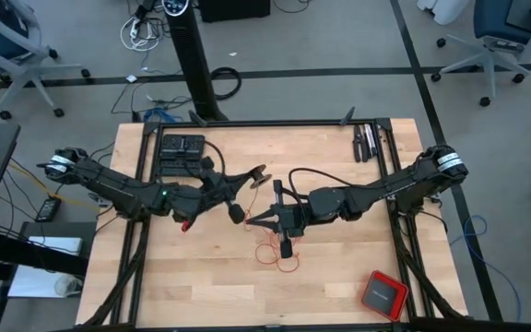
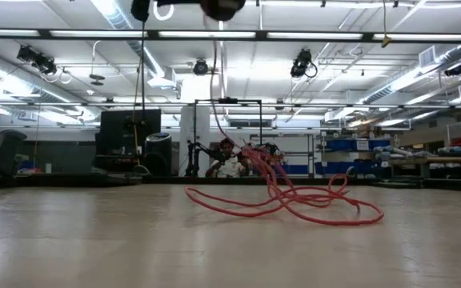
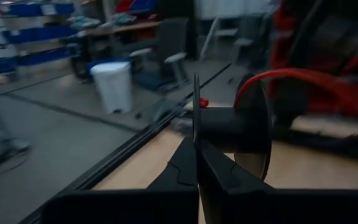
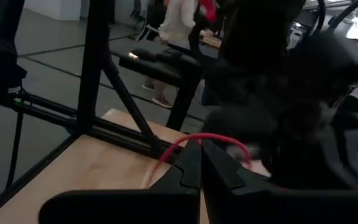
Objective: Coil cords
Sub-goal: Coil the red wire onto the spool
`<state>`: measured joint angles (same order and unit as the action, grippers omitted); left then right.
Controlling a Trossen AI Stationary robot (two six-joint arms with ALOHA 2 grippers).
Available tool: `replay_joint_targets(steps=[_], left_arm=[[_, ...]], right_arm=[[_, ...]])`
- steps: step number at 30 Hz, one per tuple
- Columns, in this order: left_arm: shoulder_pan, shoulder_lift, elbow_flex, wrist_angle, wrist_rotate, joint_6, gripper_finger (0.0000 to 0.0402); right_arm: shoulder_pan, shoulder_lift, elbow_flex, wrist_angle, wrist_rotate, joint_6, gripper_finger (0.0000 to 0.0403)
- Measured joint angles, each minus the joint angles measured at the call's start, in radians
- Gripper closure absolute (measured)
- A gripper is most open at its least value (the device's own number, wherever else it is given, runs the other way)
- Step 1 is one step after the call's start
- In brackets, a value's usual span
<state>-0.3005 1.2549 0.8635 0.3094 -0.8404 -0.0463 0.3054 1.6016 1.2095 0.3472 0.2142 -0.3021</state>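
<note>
A thin red cord (image 1: 276,254) lies in loose loops (image 2: 294,200) on the wooden table, near its middle. One strand (image 2: 214,88) rises from the loops toward the arms. My left gripper (image 1: 245,177) hangs above the table's middle, shut on a black spool (image 1: 260,173). The cord (image 3: 278,74) runs onto that spool's dark hub. My right gripper (image 1: 253,221) comes in from the right above the loops, shut at the cord (image 4: 197,137). My left gripper pinches the rim of the spool's thin near flange (image 3: 196,127) between its two fingers, which come at it level. The spool is lifted clear of the table, its hub (image 3: 229,127) lying crosswise to the fingers. My right gripper pinches a single strand of the cord (image 4: 189,142) at its fingertips, level, from the table's right. The strand arches across the fingers. Below the hold the cord hangs slack to the loops on the table.
A red square box (image 1: 383,293) sits near the front right corner. A black device (image 1: 182,148) lies at the back left, dark tools (image 1: 367,140) at the back right. A black cable (image 1: 313,175) curls above the right arm. People sit far behind the table (image 2: 229,164).
</note>
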Motion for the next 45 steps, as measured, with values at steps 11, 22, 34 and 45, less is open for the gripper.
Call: replay_joint_targets(steps=[11, 22, 34, 45], left_arm=[[0.000, 0.000, 0.000, 0.142, 0.094, 0.097, 0.0401], [0.001, -0.001, 0.000, 0.260, 0.179, 0.118, 0.0401], [-0.001, 0.000, 0.000, 0.300, 0.218, 0.124, 0.0401], [-0.001, 0.000, 0.000, 0.289, -0.008, 0.179, 0.0401]], right_arm=[[0.002, 0.000, -0.001, -0.013, 0.046, -0.016, 0.0403], [0.008, 0.000, -0.002, -0.033, 0.139, -0.076, 0.0403], [0.033, 0.000, -0.002, -0.023, 0.371, -0.121, 0.0403], [0.067, 0.000, -0.002, 0.074, 0.494, -0.176, 0.0403]])
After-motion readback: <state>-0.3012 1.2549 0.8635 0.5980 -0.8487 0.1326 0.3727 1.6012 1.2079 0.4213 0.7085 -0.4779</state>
